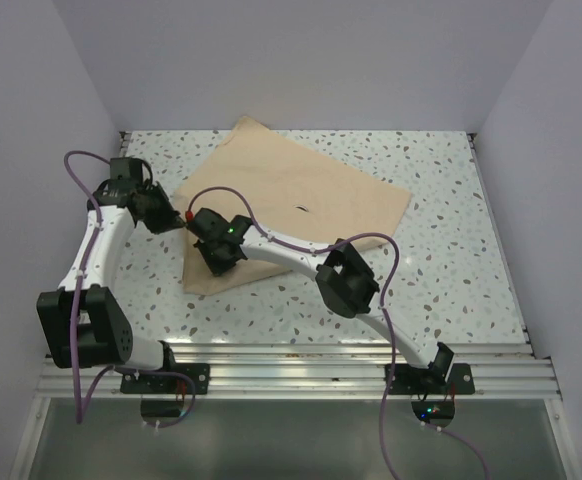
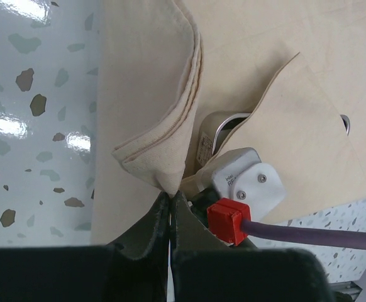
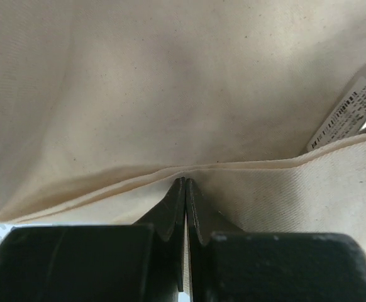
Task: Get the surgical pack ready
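The tan sheet (image 1: 301, 200) lies across the middle of the table, folded over on its left side. In the left wrist view my left gripper (image 2: 170, 196) is shut on a folded corner of the sheet (image 2: 151, 100) and holds it raised. It sits at the sheet's left edge in the top view (image 1: 178, 220). My right gripper (image 3: 185, 182) is shut on a fold edge of the sheet (image 3: 170, 82); in the top view it is over the sheet's near left part (image 1: 214, 262). A shiny steel rim (image 2: 224, 123) and a labelled packet (image 3: 345, 113) peek from under the folds. Scissors and gauze are hidden.
The right wrist's white camera housing (image 2: 249, 182) with a red plug (image 2: 226, 221) and purple cable sits close beside my left fingers. The speckled tabletop (image 1: 441, 260) is bounded by white walls on three sides and a metal rail (image 1: 301, 365) at the near edge.
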`<state>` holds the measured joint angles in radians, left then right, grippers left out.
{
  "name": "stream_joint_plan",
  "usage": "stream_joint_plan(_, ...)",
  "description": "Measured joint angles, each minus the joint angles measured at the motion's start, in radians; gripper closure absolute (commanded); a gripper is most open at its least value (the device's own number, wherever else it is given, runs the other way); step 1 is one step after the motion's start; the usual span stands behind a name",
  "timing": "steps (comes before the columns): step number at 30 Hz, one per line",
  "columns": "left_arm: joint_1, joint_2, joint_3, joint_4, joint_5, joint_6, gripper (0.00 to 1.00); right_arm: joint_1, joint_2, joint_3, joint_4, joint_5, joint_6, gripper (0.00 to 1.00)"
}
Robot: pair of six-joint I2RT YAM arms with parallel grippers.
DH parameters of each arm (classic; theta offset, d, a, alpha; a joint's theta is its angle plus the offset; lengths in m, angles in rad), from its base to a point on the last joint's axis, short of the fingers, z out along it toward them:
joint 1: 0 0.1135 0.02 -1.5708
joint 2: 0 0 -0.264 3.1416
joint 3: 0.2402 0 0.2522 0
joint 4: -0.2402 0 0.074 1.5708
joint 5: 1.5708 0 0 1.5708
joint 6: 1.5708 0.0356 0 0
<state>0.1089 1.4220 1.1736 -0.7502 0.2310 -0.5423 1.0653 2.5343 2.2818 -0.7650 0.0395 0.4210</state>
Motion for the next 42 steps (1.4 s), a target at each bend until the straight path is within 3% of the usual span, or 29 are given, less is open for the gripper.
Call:
stream_joint_plan(13,0.000,-0.028,0.011,-0.008,0.011,-0.024,1.00,-0.015,-0.004,0.038,-0.030,-0.031,0.005,1.00)
stream_joint_plan(18,0.000,-0.028,0.052,-0.008,0.034,-0.045,1.00,-0.069,-0.112,0.024,-0.047,-0.038,-0.003,1.00)
stream_joint_plan(22,0.000,-0.024,0.072,-0.009,0.049,-0.056,1.00,-0.220,-0.313,-0.111,-0.027,-0.028,-0.008,1.00)
stream_joint_plan(28,-0.001,-0.009,0.093,-0.017,0.074,-0.078,1.00,-0.585,-0.524,-0.394,0.033,0.048,-0.046,1.00)
stream_joint_plan(33,-0.019,-0.003,0.095,-0.014,0.096,-0.093,1.00,-0.732,-0.469,-0.505,0.021,0.045,-0.062,1.00)
stream_joint_plan(42,-0.080,0.031,0.138,-0.006,0.129,-0.120,1.00,-0.723,-0.304,-0.485,0.002,-0.005,-0.073,1.00)
